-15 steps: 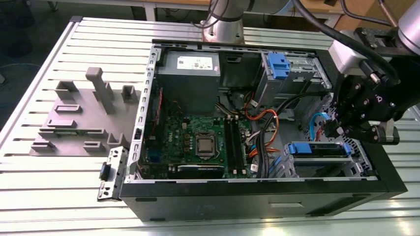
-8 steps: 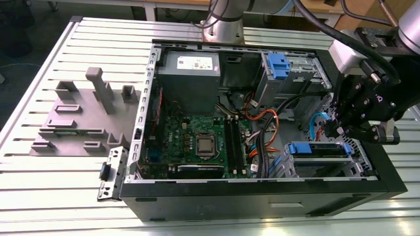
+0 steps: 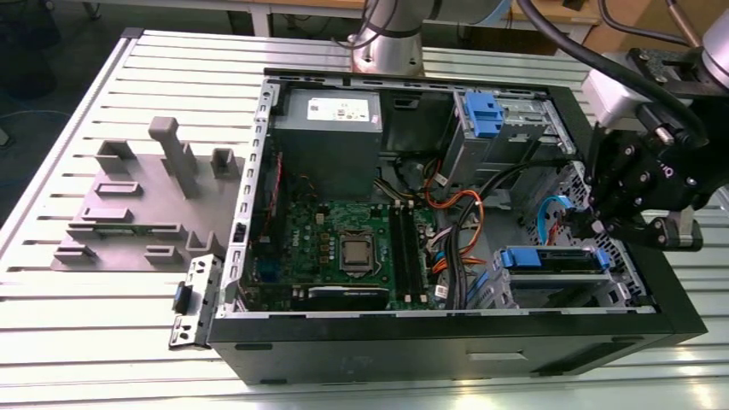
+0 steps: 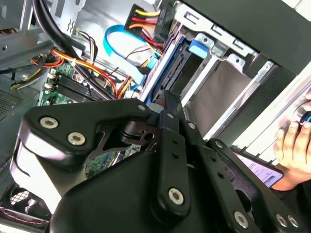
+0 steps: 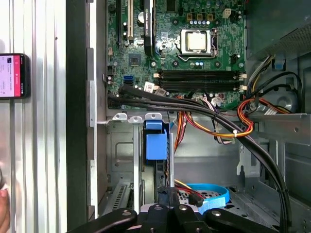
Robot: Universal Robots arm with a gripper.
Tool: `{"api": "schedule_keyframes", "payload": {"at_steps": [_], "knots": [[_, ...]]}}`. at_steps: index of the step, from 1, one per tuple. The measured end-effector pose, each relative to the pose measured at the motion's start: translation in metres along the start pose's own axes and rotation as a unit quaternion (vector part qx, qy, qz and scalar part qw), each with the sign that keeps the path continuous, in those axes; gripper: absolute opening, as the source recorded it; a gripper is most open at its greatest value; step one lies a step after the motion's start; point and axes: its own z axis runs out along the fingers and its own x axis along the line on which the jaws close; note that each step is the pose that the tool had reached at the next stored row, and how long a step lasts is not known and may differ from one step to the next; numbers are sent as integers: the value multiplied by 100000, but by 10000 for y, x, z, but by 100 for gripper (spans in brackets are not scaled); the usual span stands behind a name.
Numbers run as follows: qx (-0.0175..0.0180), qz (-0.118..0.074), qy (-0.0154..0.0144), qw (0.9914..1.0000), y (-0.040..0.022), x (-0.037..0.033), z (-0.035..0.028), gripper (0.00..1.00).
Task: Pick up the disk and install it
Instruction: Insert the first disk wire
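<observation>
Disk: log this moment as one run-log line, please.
disk: sits in drive cage, blue carrier showing | gripper: at the cage, close to disk | hand: beside the case

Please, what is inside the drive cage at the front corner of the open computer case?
The drive cage holds the disk with its blue carrier, below the gripper. A blue flat cable runs beside it. The cage walls cover the disk's underside and connectors.
</observation>
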Motion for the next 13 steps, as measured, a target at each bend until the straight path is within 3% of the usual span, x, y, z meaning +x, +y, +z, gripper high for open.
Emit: {"api": "schedule_keyframes", "payload": {"at_steps": [5,13], "knots": [[-114,3,7,100000,-81,-4,-1,11],[-121,3,2,100000,-92,-9,-1,11]]}}
